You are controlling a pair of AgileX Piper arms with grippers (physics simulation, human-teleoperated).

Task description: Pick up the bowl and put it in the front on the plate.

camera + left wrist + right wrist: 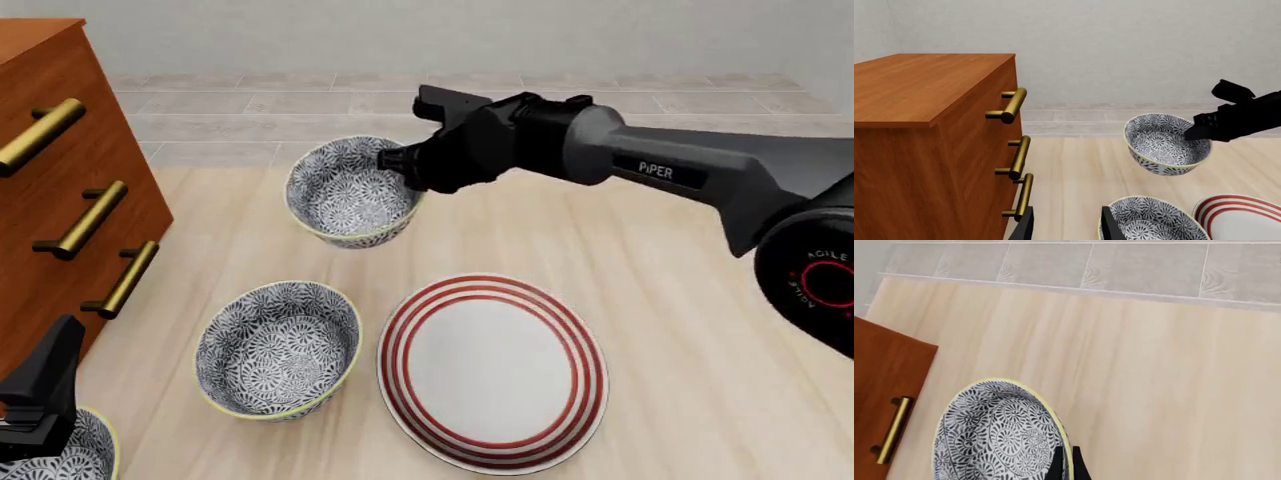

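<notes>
The bowl [350, 190], blue-and-white floral with a pale yellow rim, hangs tilted above the table at the back left. My right gripper [400, 160] is shut on its right rim. The right wrist view shows the bowl [994, 435] with the fingertips [1064, 467] pinching its rim, and it also shows in the left wrist view [1164, 145]. The plate [491, 370], white with red rings, lies flat in the front middle and shows partly in the left wrist view [1241, 215]. My left gripper [1064, 225] is open and holds nothing, low at the front left [40, 400].
A second floral bowl [278, 348] [1154, 220] stands just left of the plate. A third one [60, 465] is partly visible under the left gripper at the front-left corner. A wooden dresser [67, 180] [921, 125] with brass handles fills the left side.
</notes>
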